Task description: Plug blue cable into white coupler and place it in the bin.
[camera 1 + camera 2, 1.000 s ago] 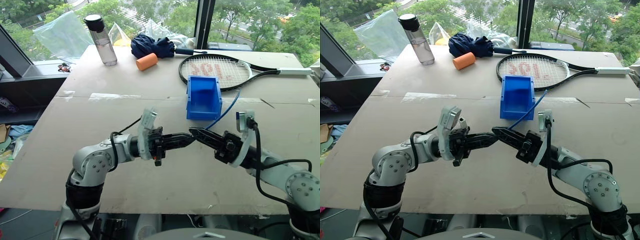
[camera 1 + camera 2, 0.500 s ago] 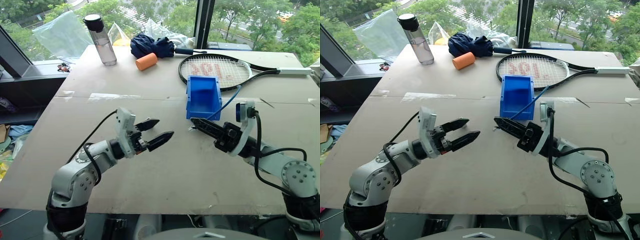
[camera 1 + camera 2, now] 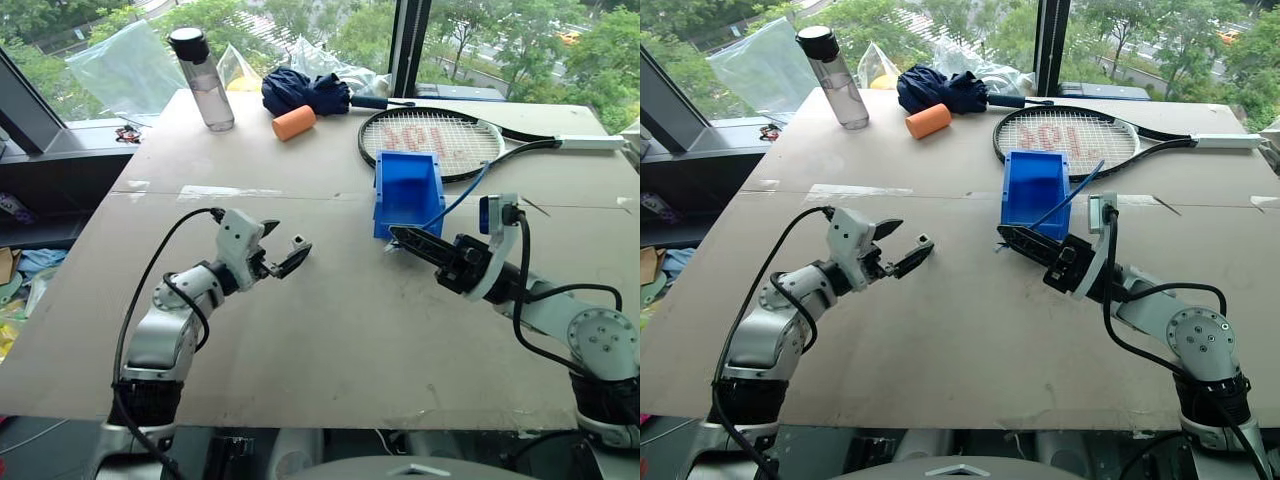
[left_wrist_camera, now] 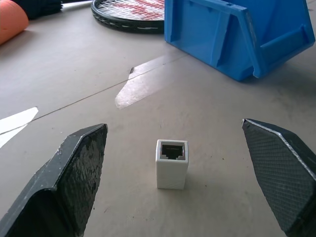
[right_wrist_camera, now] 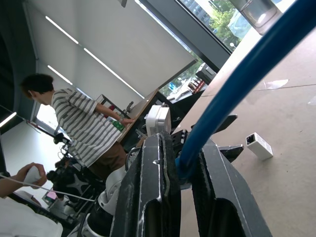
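Observation:
The white coupler [image 4: 172, 163] stands upright on the table, its dark socket facing up, and it also shows in the head view [image 3: 297, 241]. My left gripper [image 3: 284, 248] is open and low over the table, with one finger on either side of the coupler and neither touching it. My right gripper [image 3: 396, 236] is shut on the blue cable [image 3: 462, 196], which rises from its tip back over the bin's right side. In the right wrist view the blue cable [image 5: 237, 84] runs out from between the shut fingers. The blue bin [image 3: 408, 195] stands just behind the right gripper.
A tennis racket [image 3: 430, 140] lies behind the bin. At the far edge are a folded dark blue umbrella [image 3: 305, 92], an orange cylinder [image 3: 293, 123], a water bottle [image 3: 205, 80] and a plastic bag [image 3: 120, 65]. A person in a striped shirt [image 5: 94, 128] stands beyond the table.
My left gripper was shut tip to tip with the right one. It has opened and swung left and down to the table, where the coupler now stands. The right gripper kept the cable.

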